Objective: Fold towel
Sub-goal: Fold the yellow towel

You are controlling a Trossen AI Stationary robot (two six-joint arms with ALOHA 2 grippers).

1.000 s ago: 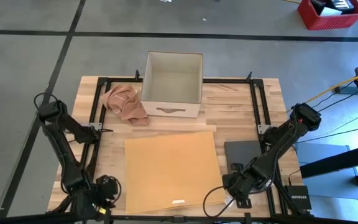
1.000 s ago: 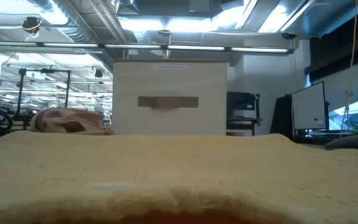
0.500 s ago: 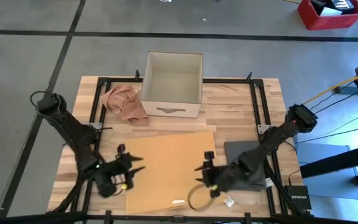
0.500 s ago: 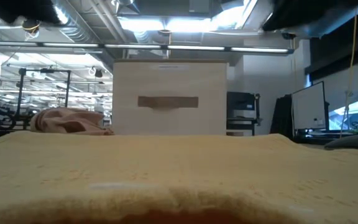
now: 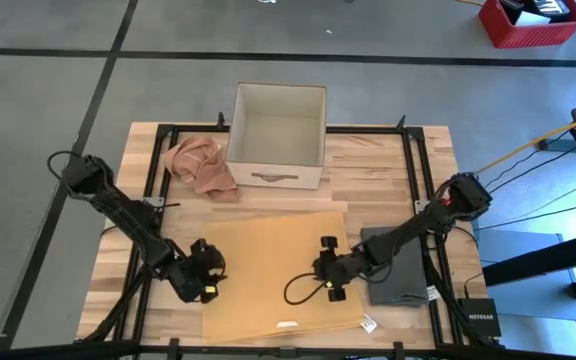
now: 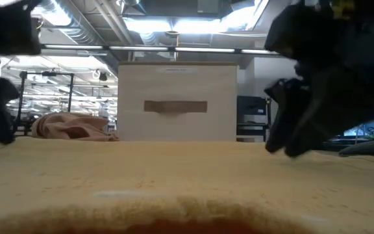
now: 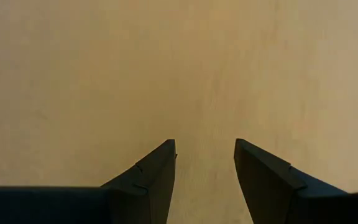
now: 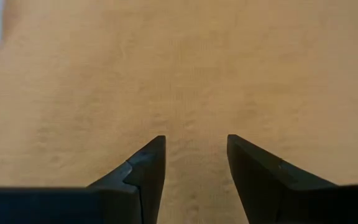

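Observation:
A mustard-yellow towel (image 5: 273, 270) lies flat on the wooden table, near its front edge; it fills the foreground of the low view (image 6: 174, 182). My left gripper (image 5: 206, 281) is open over the towel's left edge, fingers pointing down at the cloth (image 7: 204, 146). My right gripper (image 5: 328, 276) is open over the towel's right part (image 8: 194, 140). In the low view its dark fingers (image 6: 289, 140) stand just over the cloth. I cannot tell whether either gripper touches the towel.
A beige open box (image 5: 278, 122) stands at the table's far middle. A crumpled pinkish cloth (image 5: 200, 165) lies to its left. A folded dark grey cloth (image 5: 400, 268) lies right of the towel, under my right arm. Black frame rails (image 5: 416, 170) run along the table's sides.
Both grippers have come from the table's near corners inward and toward the far edge, and now stand low over the towel, the left over its left edge, the right over its right part. The towel has stayed flat.

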